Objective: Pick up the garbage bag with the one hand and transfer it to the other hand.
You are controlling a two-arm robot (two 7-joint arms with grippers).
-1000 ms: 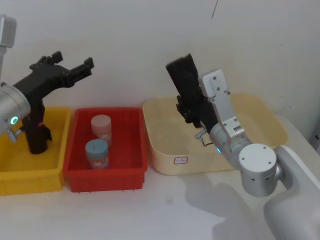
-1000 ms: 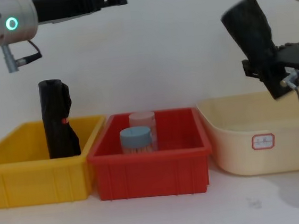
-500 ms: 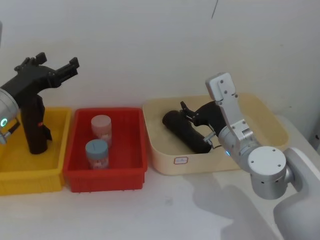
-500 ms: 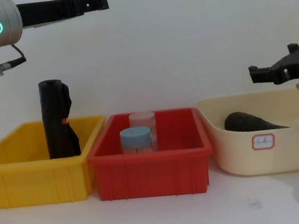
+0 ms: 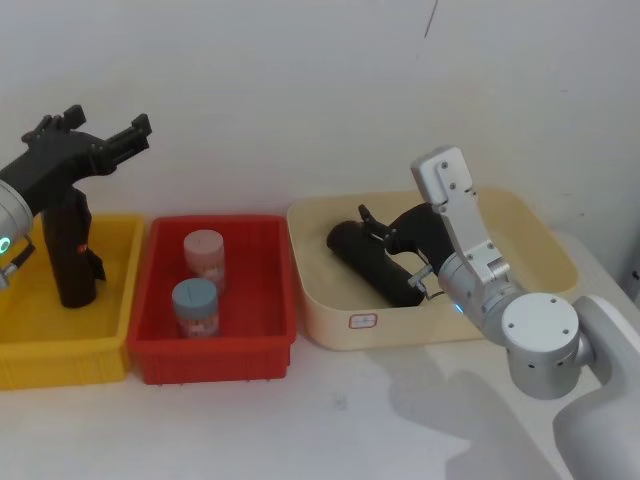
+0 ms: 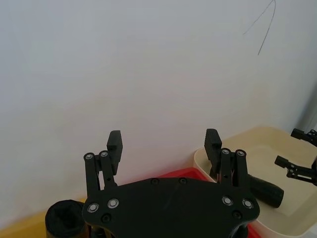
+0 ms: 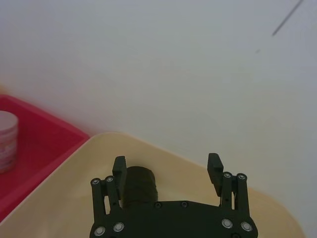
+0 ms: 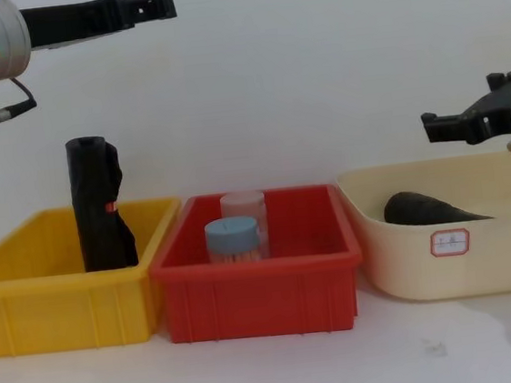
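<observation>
- The garbage bag (image 5: pixel 375 265), a matte-black roll, lies on its side inside the cream bin (image 5: pixel 540 235), slanting across the bin floor. No gripper holds it.
- The right gripper (image 5: pixel 372 226) hangs just above the bag, over the cream bin, with its prongs spread apart and nothing between them. The chest view shows it raised above the bin rim, with the roll (image 8: pixel 431 210) lower down inside.
- The head view overlaps the lower prong and the roll, so contact there is hard to judge. They appear to be apart.
- From the right wrist, the bag (image 7: pixel 138 186) lies beneath the spread fingers (image 7: pixel 214 166).
- The left gripper (image 5: pixel 108 128) is held high above the yellow bin (image 5: pixel 60 360), well apart from the bag. Its fingers are wide open and empty, as the left wrist view (image 6: pixel 164 141) shows.
- A second black roll (image 5: pixel 68 250) stands upright in the yellow bin, with a small red mark on its side.
- The red bin (image 5: pixel 215 360) sits between the other two and holds a pink-lidded jar (image 5: pixel 203 252) and a blue-lidded jar (image 5: pixel 193 305).
</observation>
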